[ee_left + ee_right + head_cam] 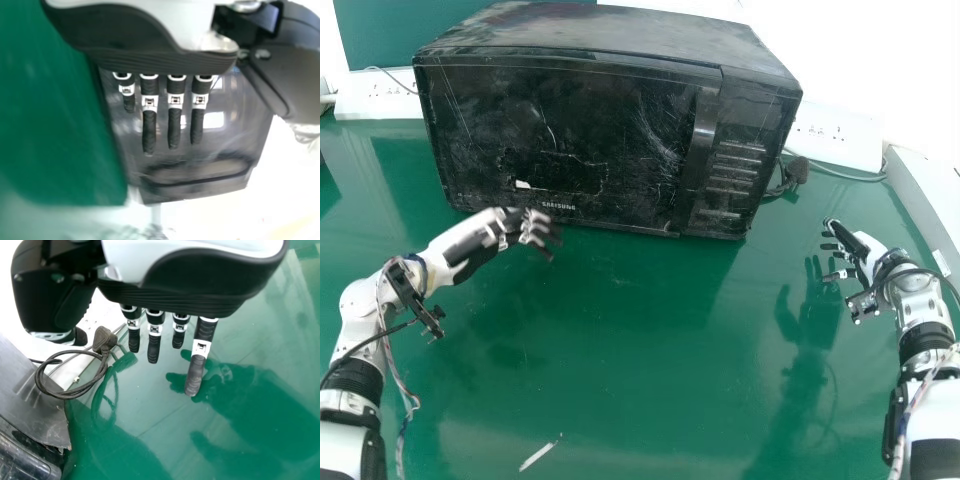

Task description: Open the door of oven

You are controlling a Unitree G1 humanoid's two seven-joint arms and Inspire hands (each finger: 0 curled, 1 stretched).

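Observation:
The black oven point(590, 140) stands at the back of the table with its door point(560, 150) closed and its upright handle point(698, 150) toward the right side. My left hand point(510, 232) is in front of the door's lower left part, fingers extended. In the left wrist view the left hand point(149, 107) has straight fingers, with the oven point(200, 172) behind them. My right hand point(852, 250) is over the table to the right of the oven, holding nothing. In the right wrist view the right hand point(200, 350) has relaxed fingers, and the oven's corner point(35, 415) shows beside it.
A black cable with a plug point(798, 172) lies right of the oven, also visible as a looped cable point(65, 396) in the right wrist view. White power strips point(840, 140) line the back edge of the green table point(620, 340). A pale strip point(540, 452) lies near the front.

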